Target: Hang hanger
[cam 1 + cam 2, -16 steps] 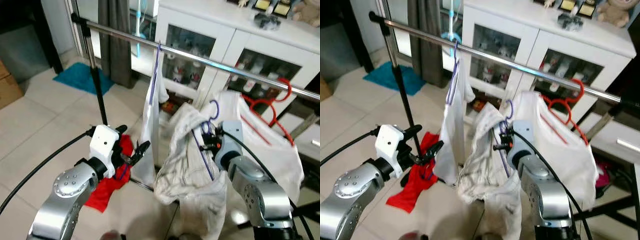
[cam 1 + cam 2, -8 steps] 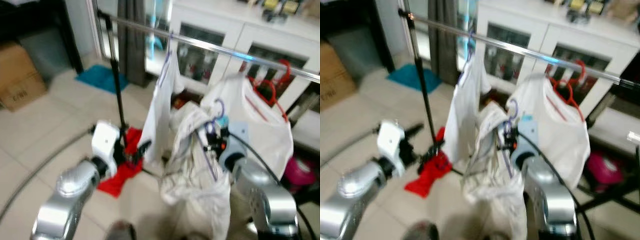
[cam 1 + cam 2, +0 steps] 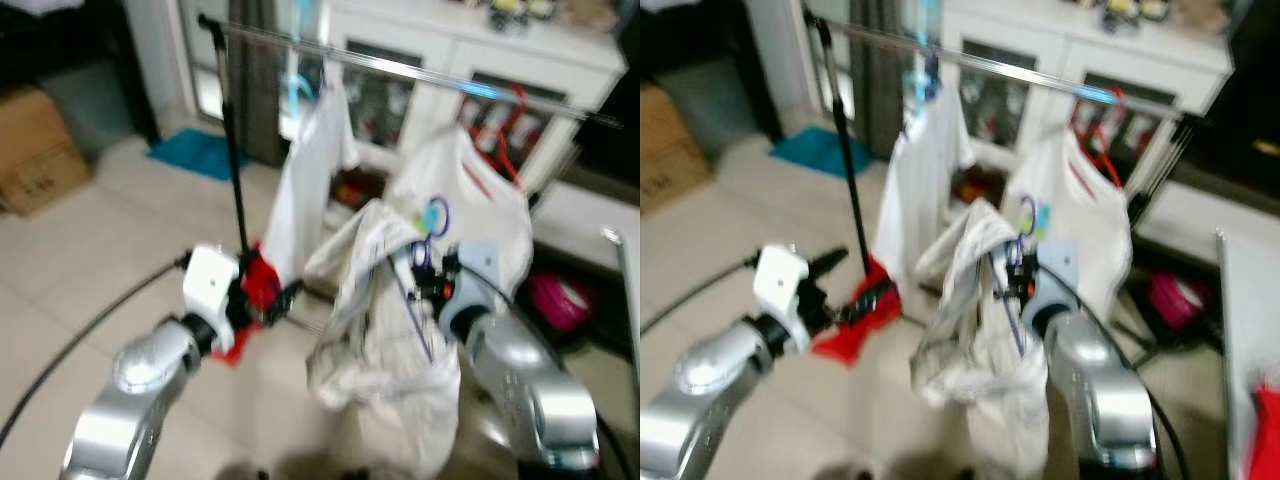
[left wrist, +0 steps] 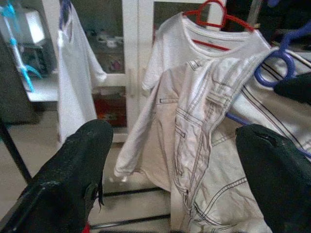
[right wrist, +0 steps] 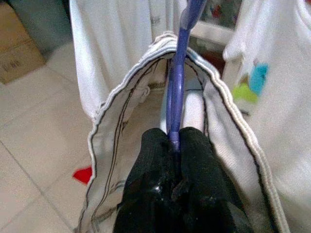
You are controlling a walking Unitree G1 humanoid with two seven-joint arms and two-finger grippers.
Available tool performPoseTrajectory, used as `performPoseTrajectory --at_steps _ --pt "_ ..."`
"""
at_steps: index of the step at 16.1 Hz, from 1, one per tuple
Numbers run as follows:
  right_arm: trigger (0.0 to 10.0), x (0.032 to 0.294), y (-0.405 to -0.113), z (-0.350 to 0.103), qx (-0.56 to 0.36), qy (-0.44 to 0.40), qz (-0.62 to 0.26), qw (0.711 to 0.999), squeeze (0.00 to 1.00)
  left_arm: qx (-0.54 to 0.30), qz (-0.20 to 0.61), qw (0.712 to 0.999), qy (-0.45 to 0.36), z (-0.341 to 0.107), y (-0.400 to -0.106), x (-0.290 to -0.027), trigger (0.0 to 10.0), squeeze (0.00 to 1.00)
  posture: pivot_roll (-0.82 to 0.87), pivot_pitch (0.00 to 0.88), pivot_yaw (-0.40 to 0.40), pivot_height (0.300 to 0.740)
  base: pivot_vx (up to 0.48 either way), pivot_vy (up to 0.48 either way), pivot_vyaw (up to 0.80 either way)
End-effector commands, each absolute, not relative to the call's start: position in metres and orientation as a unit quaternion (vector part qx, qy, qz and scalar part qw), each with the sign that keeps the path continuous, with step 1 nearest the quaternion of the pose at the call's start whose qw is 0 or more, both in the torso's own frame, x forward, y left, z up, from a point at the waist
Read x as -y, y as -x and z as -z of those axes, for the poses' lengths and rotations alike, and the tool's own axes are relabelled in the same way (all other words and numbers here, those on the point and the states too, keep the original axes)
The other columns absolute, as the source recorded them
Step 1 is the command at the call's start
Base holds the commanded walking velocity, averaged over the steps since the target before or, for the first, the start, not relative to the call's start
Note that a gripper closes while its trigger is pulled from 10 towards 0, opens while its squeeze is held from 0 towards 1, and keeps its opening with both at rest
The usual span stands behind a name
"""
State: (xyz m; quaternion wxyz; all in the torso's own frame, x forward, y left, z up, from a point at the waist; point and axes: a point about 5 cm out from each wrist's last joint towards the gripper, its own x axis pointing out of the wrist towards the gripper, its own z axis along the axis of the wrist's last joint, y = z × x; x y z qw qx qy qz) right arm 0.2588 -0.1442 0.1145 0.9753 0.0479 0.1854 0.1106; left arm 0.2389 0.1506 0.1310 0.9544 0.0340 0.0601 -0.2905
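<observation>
My right gripper [image 5: 174, 138] is shut on the stem of a purple hanger [image 5: 176, 92] draped with a white striped garment [image 3: 385, 310]. The hanger's hook [image 3: 432, 218] stands below and in front of the steel rail [image 3: 400, 65], not touching it. On the rail hang a white garment [image 3: 310, 170] on another purple hanger and a white T-shirt [image 3: 480, 190] on a red hanger [image 3: 510, 105]. My left gripper [image 4: 172, 133] is open and holds nothing, low and to the left of the garment, pointing at it.
The rack's black upright pole [image 3: 232, 160] rises on the left, with a red cloth [image 3: 258, 285] on the floor at its foot. A white glass-door cabinet [image 3: 560, 60] stands behind the rail. A cardboard box [image 3: 35, 160] and a blue mat [image 3: 195, 155] lie at the left.
The whole picture has shifted and blurred, so the camera has moved; the rail now looks farther off and higher. My right gripper still holds the purple hanger and the left stays open.
</observation>
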Motion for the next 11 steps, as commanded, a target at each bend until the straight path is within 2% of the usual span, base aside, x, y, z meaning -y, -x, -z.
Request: performPoseTrajectory --at_steps 1,4,11 --pt "10.0 0.1427 -0.2638 -0.1302 -0.150 -0.048 -0.123 0.980 0.00 -0.052 0.293 0.954 -0.037 -0.1348 -0.2390 -0.1500 10.0 0.00 -0.02 0.022 -0.084 0.740 0.000 0.000 0.00" --pt "10.0 0.1415 -0.2632 -0.1299 -0.152 -0.047 -0.134 0.978 0.00 -0.055 0.290 0.955 -0.029 -0.1349 -0.2379 -0.1503 10.0 0.00 -0.02 0.027 -0.082 0.740 0.000 0.000 0.00" --pt "10.0 0.1357 -0.2598 -0.1286 -0.161 -0.037 -0.174 0.971 0.00 -0.058 0.292 0.954 -0.023 -0.1347 -0.2337 -0.1511 10.0 0.00 -0.02 0.028 -0.084 0.740 0.000 0.454 0.00"
